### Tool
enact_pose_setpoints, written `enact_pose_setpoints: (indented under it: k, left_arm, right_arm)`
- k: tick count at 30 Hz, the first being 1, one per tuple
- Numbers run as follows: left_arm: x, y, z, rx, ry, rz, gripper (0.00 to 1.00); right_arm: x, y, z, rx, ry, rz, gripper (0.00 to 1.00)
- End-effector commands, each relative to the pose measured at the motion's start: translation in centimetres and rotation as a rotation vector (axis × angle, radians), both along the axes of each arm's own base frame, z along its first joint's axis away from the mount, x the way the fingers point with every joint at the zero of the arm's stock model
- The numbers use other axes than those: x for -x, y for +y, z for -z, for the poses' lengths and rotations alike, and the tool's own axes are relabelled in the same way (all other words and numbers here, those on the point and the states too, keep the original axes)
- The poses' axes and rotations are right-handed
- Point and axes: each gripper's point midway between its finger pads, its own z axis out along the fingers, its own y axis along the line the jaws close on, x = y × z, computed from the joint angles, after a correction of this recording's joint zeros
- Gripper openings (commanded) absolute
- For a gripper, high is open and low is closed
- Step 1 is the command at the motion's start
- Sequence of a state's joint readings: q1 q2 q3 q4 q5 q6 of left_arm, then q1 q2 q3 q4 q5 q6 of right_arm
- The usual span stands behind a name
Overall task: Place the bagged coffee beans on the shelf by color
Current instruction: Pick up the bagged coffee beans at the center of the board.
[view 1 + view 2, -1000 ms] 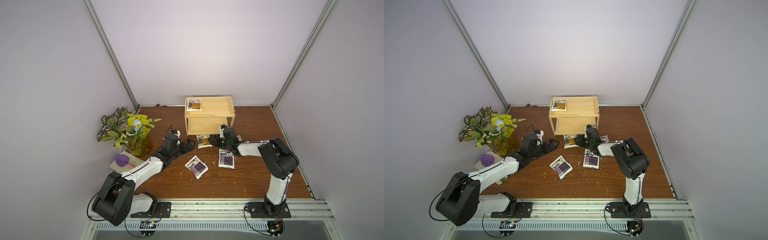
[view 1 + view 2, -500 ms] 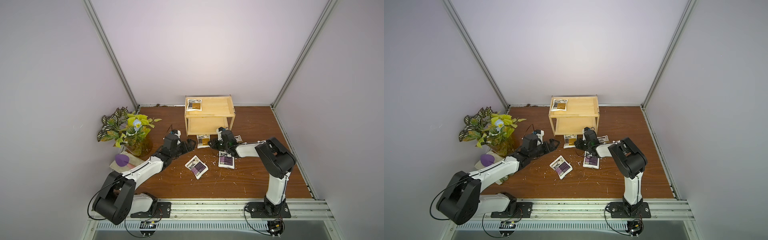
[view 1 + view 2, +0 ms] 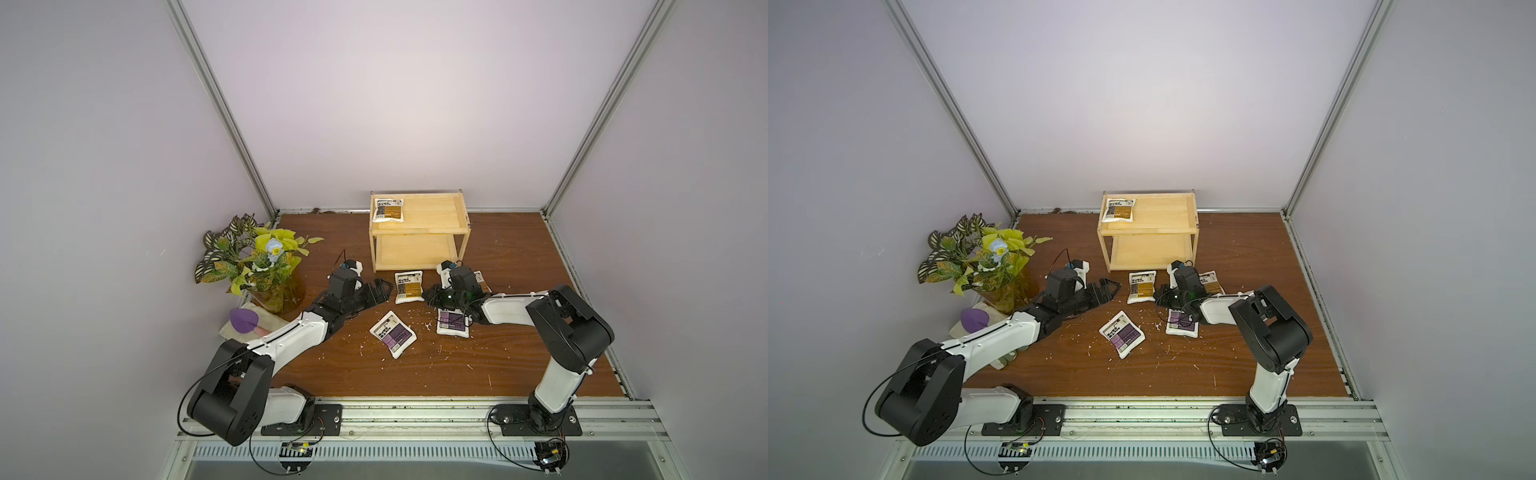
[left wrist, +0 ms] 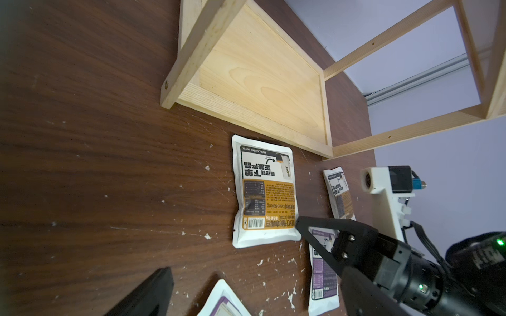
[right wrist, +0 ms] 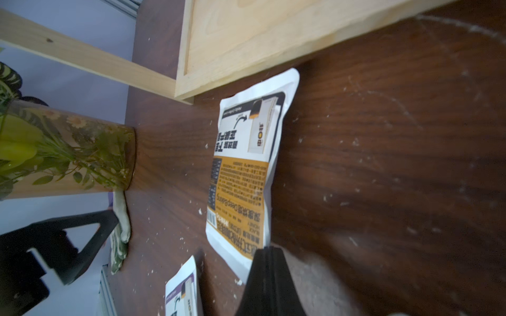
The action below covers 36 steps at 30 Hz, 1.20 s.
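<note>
Nearest the table's (image 3: 519, 365) front edge, noted purple pouch (image 3: 392, 333) flat, another purple pouch (image 3: 452, 324) just right of it. Beyond, found left gripper (image 3: 380, 289) with jaws apart; right gripper (image 4: 299, 221) closed, tips touching orange pouch (image 3: 408, 286), pinch unconfirmed. Toward back edge, recorded shelf (image 3: 432, 216), with shelved orange pouch (image 3: 388, 210) at top board's left rear corner.
</note>
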<state>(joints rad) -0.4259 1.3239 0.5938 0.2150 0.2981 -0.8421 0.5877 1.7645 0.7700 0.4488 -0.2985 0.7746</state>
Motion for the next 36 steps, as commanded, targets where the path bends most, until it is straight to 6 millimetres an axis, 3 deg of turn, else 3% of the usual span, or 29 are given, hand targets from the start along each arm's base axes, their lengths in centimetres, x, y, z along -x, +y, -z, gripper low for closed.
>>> enact_pose_setpoints:
  k: [1,9,13,19,22,36]
  left_arm:
    - [-0.2,-0.9,-0.9,0.012,-0.036,0.032,0.99]
    - [-0.2,-1.2,0.0,0.013,-0.018,0.047,1.00]
    - [-0.4,-1.5,0.6,0.013,-0.004,0.057,1.00]
    - [-0.7,-1.9,1.3,0.005,0.010,0.075,0.99]
    - [-0.6,-2.1,1.7,0.008,0.019,0.077,1.00]
    - [-0.3,-2.2,3.3,0.000,0.046,0.090,0.99]
  right_arm:
    - [1.7,0.6,-1.5,-0.024,-0.016,-0.073,0.00]
    - [4.2,0.0,-0.7,0.004,0.010,-0.097,0.05]
    - [3.9,0.0,-0.6,0.010,0.006,-0.088,0.11]
    - [3.0,0.7,-0.6,0.007,0.005,-0.090,0.34]
    - [2.6,0.9,-0.5,0.013,0.006,-0.093,0.40]
    - [2.5,1.7,-0.4,-0.050,0.027,-0.094,0.50]
